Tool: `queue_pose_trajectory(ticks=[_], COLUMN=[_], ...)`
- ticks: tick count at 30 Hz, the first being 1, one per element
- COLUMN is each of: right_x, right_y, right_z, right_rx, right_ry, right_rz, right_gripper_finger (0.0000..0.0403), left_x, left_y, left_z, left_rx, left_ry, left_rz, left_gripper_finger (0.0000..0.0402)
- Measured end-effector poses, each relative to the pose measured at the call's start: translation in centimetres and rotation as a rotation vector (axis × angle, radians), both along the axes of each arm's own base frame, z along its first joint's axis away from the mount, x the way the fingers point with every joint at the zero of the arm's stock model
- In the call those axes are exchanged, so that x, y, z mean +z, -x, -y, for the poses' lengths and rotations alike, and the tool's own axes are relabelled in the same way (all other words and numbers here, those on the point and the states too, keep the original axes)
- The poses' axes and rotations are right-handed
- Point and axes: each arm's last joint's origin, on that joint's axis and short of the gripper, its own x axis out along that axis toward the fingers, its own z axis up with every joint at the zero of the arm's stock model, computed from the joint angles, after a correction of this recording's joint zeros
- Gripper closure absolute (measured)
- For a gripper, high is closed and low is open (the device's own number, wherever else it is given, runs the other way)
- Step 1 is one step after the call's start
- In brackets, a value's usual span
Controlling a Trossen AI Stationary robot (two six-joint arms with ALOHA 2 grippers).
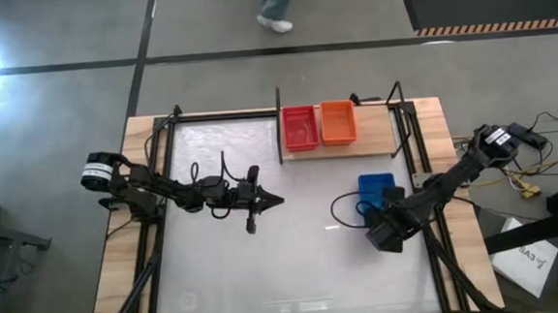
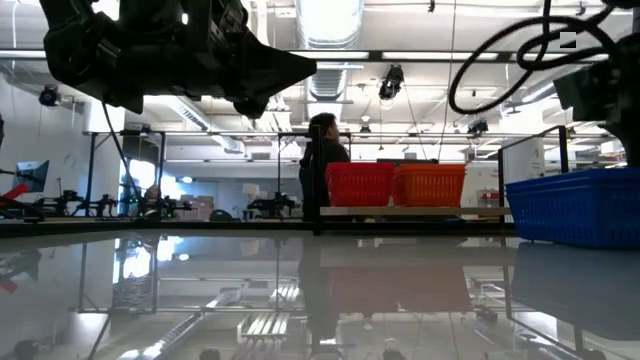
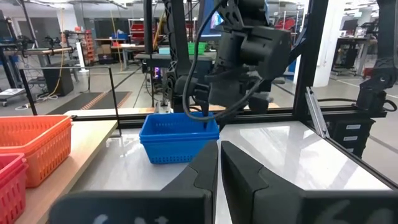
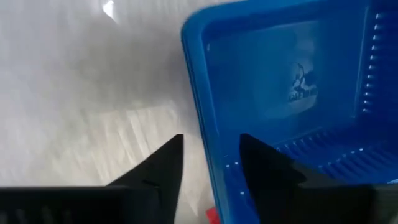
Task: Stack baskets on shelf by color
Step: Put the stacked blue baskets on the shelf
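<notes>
A red basket (image 1: pixel 300 128) and an orange basket (image 1: pixel 337 122) stand side by side on the light-wood shelf (image 1: pixel 375 137) at the far edge; they also show in the low view (image 2: pixel 359 184) (image 2: pixel 431 184). A blue basket (image 1: pixel 375 188) rests on its base on the white table, right of centre. My right gripper (image 4: pixel 211 155) is open and points down over the blue basket (image 4: pixel 292 93), one finger (image 4: pixel 165 163) outside its wall (image 4: pixel 198 112) and one (image 4: pixel 264 167) inside. My left gripper (image 1: pixel 277 199) is shut and empty above the table's middle.
Black frame posts (image 1: pixel 279 127) stand at the shelf's ends, and black rails (image 1: pixel 167 154) run along the table's sides. Cables (image 1: pixel 345 209) loop by the right arm. A person (image 2: pixel 322 150) stands beyond the table's far edge. Bare white tabletop (image 1: pixel 267 274) lies toward the near edge.
</notes>
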Motion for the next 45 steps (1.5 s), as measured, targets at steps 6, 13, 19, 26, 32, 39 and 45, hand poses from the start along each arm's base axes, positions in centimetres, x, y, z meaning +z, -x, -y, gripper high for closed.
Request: queue_pose_trajectory(ticks=[6,13,19,26,32,39,45], right_x=[-0.8,-0.3,2.4,7.4,11.4,12.9,13.8], right_y=[-0.1,-0.1,-1.0,-2.3,-3.4,-4.1,-3.2], right_z=[0.0,-0.1,-0.6,-0.7,1.7,7.7,12.4], right_rx=[0.001,0.037,0.117,0.217,0.236,0.249,0.215], right_ry=[0.011,-0.015,-0.062,0.080,0.249,0.303,0.298], right_rz=[-0.018,-0.004,0.069,0.178,0.217,0.117,0.073], right_gripper_finger=[0.0348,0.0386,0.0388,0.0388,0.0389,0.0389,0.0390], left_x=[0.0,0.0,0.0,0.0,0.0,0.0,0.0], left_y=[0.0,0.0,0.0,0.0,0.0,0.0,0.0], left_z=[0.0,0.0,0.0,0.0,0.0,0.0,0.0], left_rx=[0.000,0.000,0.000,0.000,0.000,-0.001,-0.005], left_ry=[0.000,0.000,0.001,0.000,0.000,0.001,0.001], left_rz=[-0.001,0.000,0.002,0.001,0.001,0.000,-0.001], left_gripper_finger=[0.0398,0.0398,0.0398,0.0398,0.0398,0.0398,0.0398])
